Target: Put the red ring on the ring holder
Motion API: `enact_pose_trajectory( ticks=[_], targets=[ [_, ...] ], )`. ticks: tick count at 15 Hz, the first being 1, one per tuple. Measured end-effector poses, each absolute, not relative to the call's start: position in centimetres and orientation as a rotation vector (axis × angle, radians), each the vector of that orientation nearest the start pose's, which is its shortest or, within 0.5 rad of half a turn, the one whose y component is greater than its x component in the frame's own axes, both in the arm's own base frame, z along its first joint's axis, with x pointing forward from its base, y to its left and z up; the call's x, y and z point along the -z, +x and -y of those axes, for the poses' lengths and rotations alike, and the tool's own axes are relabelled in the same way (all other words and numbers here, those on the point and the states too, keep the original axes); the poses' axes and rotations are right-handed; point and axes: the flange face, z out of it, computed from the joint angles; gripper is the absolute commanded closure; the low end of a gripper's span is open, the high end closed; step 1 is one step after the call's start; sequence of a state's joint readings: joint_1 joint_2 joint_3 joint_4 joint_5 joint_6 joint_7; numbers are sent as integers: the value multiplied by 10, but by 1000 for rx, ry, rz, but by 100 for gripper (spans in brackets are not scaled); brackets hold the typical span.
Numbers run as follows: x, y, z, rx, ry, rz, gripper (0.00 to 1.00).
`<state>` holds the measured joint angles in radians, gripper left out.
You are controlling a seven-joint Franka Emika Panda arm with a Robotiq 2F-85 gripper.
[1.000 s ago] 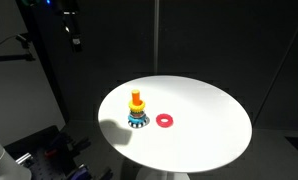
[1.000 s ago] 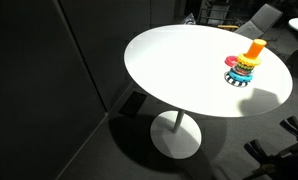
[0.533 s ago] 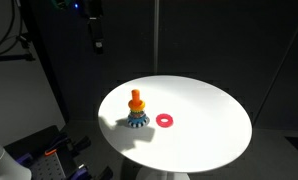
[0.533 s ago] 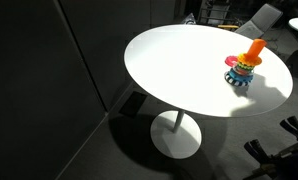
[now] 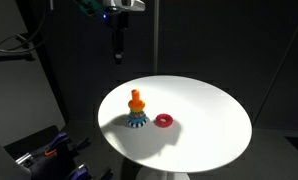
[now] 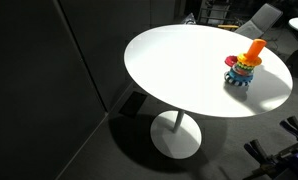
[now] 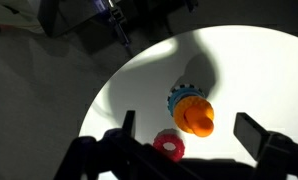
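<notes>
The red ring (image 5: 165, 121) lies flat on the white round table (image 5: 209, 125), just beside the ring holder (image 5: 136, 110), an orange peg on a stack of coloured rings. My gripper (image 5: 116, 47) hangs high above the table, well clear of both. In the wrist view the gripper (image 7: 189, 126) is open and empty, its fingers wide apart, with the holder (image 7: 194, 110) and the red ring (image 7: 170, 146) far below between them. In an exterior view the holder (image 6: 244, 68) shows and the red ring is visible beside it.
The table (image 6: 179, 70) stands on a single pedestal with a round foot (image 6: 176, 137). Dark curtains and a vertical pole (image 5: 156, 35) stand behind it. Equipment sits on the floor (image 5: 44, 150) beside the table.
My arm has moved sideways along the top of the exterior view, toward the spot above the holder, and the shadows on the table have shifted. Ring and holder have not moved.
</notes>
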<state>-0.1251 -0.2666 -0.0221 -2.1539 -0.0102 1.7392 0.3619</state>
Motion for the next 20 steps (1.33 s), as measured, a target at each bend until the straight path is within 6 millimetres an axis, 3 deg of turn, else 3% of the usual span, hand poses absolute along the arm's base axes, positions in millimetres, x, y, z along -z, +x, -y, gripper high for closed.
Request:
enact_pose_trajectory(
  ticks=[7,12,16,20],
  targets=[
    [-461,476,136,-221,-2971,-975,0],
    [-432,488,173,-140,-2951,-1070,0],
    [-416,491,184,-149,-2949,-1097,0],
    [-416,491,184,-150,-2948,-1098,0]
  ],
)
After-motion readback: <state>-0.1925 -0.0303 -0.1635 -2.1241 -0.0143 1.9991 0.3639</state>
